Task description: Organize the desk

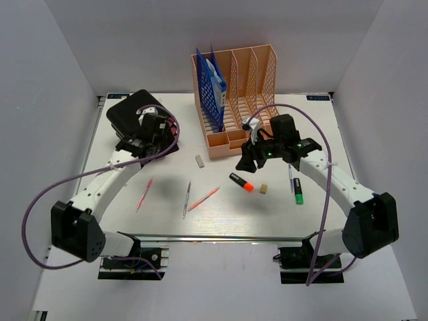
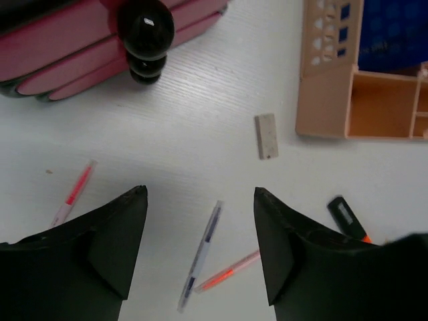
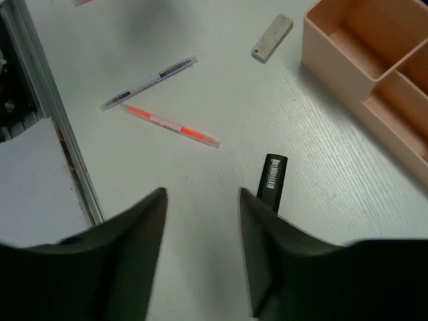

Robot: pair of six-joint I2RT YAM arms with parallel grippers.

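The white desk point(image 1: 167, 221) holds scattered stationery. A pink pen point(image 1: 144, 194), a clear blue pen point(image 1: 187, 198), an orange pen point(image 1: 204, 198), a black marker with an orange cap point(image 1: 241, 182), a green marker point(image 1: 298, 192), another pen point(image 1: 290, 177) and two erasers point(image 1: 198, 160) point(image 1: 263, 189) lie loose. My left gripper point(image 1: 159, 128) hovers open and empty point(image 2: 199, 194) above the blue pen point(image 2: 200, 257). My right gripper point(image 1: 246, 160) is open and empty point(image 3: 200, 194), above the black marker point(image 3: 271, 177).
A peach file rack point(image 1: 251, 87) with blue folders point(image 1: 210, 87) stands at the back centre. A black and pink case point(image 1: 134, 115) lies at the back left. A metal rail point(image 3: 40, 114) runs along the desk's near edge.
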